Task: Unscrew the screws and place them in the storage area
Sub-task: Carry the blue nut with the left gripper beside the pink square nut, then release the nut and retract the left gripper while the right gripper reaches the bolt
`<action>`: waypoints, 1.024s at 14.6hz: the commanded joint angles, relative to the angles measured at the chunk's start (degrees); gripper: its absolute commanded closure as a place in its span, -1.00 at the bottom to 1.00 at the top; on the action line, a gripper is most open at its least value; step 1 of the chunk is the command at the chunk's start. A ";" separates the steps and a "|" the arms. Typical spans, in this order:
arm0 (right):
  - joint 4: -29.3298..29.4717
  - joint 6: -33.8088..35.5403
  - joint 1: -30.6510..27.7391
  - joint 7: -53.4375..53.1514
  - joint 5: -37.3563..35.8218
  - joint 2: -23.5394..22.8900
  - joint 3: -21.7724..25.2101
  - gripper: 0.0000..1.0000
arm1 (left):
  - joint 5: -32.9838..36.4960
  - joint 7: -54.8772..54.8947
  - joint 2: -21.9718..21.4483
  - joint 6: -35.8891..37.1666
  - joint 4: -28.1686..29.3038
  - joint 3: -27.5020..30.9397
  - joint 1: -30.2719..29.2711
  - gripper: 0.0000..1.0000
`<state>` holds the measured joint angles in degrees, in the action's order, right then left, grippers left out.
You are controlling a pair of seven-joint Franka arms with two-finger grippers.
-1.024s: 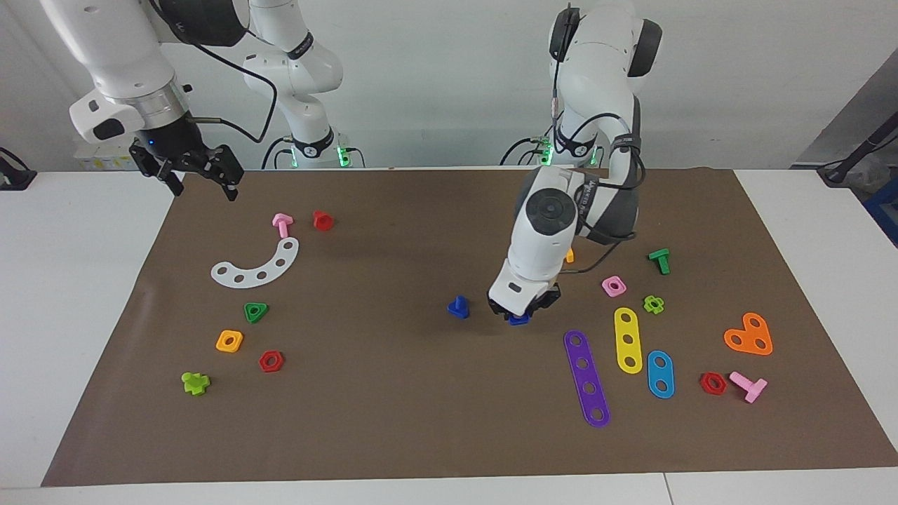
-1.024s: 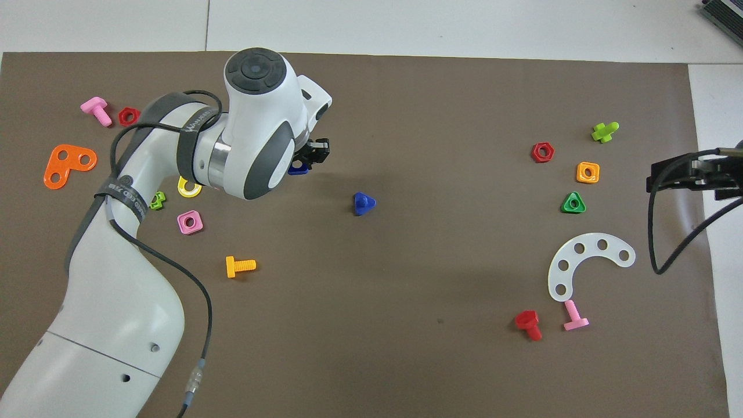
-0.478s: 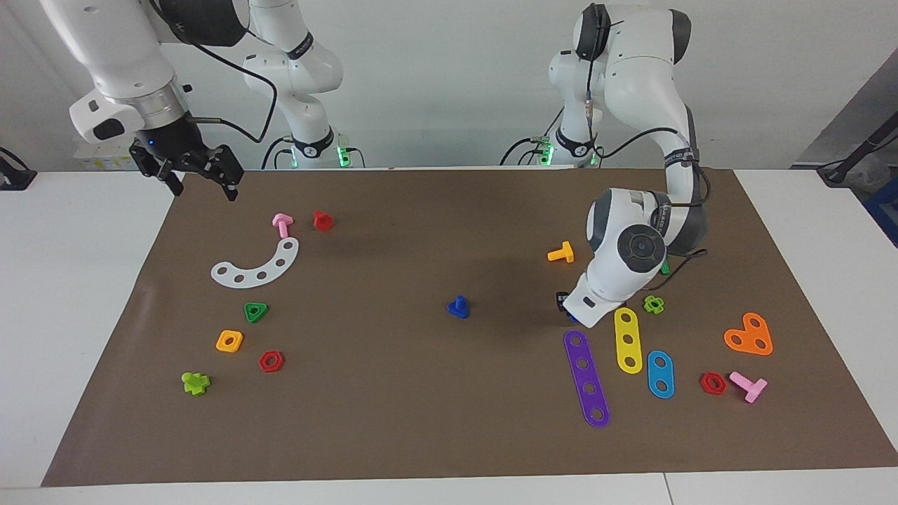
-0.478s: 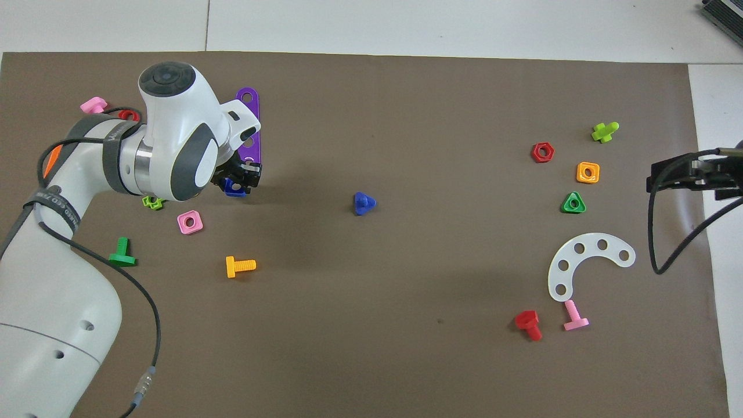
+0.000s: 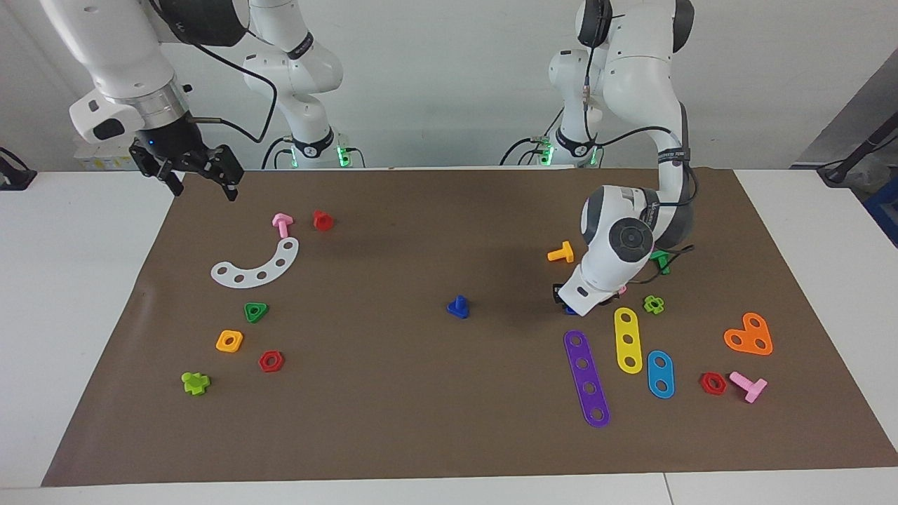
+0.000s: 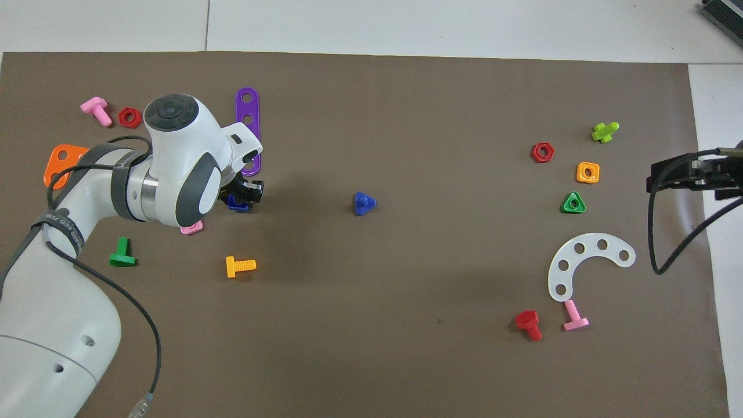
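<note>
The left gripper (image 5: 570,303) has carried the blue nut (image 6: 237,202), jaws clamped, away from the screw (image 5: 457,306); only the overhead view shows it clearly. The right gripper (image 5: 198,175) waits, jaws wide, over the counter's corner.

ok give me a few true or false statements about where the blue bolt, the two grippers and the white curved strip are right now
1. The blue bolt stands on the mat with nothing gripping it. True.
2. The left gripper is shut on a blue piece. True.
3. The right gripper is holding the pink bolt. False: its jaws are open and hold nothing, up by the mat's edge.
4. The blue bolt lies on the white curved strip. False: it stands mid-mat, well apart from it.
</note>
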<state>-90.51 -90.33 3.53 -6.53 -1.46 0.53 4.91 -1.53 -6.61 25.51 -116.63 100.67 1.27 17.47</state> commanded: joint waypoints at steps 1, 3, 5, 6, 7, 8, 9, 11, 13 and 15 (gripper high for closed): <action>-0.99 -0.29 -0.27 1.17 0.15 0.97 -0.34 -1.00 | -0.75 1.08 -2.57 -0.97 1.29 -0.04 -0.24 -1.00; -0.99 -0.90 -0.01 1.43 0.23 0.88 -0.51 -1.00 | -0.75 0.99 -3.01 -0.62 0.50 -0.04 -0.68 -1.00; -2.82 -4.91 1.39 0.65 1.37 1.06 -0.60 -1.00 | -0.75 0.99 -3.88 -0.62 0.49 0.05 -0.68 -1.00; -3.70 -6.86 1.48 0.46 2.59 0.88 -0.60 -1.00 | -0.75 0.99 -4.24 -0.53 0.49 0.05 -1.20 -1.00; -4.84 -7.92 1.83 0.38 2.69 0.53 -0.69 -1.00 | -0.75 0.99 -4.85 -0.44 0.49 0.05 -1.38 -1.00; -5.03 -8.02 4.27 -0.93 2.78 -0.78 -0.69 -1.00 | -0.75 0.99 -5.29 0.43 -0.03 0.05 -1.73 -1.00; -4.94 -9.15 6.99 -4.60 2.70 -2.88 -0.69 -1.00 | -0.75 0.99 -5.82 2.52 -1.95 0.05 -3.13 -1.00; -5.29 -14.93 13.66 -12.68 2.69 -7.97 -0.69 -1.00 | -0.67 1.43 -6.52 9.19 -7.74 0.14 -5.41 -1.00; -5.20 -23.01 20.17 -18.93 2.69 -13.42 -0.69 -1.00 | -0.49 5.45 -6.44 15.17 -13.45 0.22 -8.40 -1.00; -4.77 -30.31 25.10 -25.26 2.43 -17.56 -0.69 -0.97 | 0.04 8.53 -6.88 19.05 -15.76 0.14 -12.09 -1.00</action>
<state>-96.49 -115.88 25.71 -27.22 0.98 -13.30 4.14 -1.50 -1.40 18.62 -101.90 87.76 1.85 8.68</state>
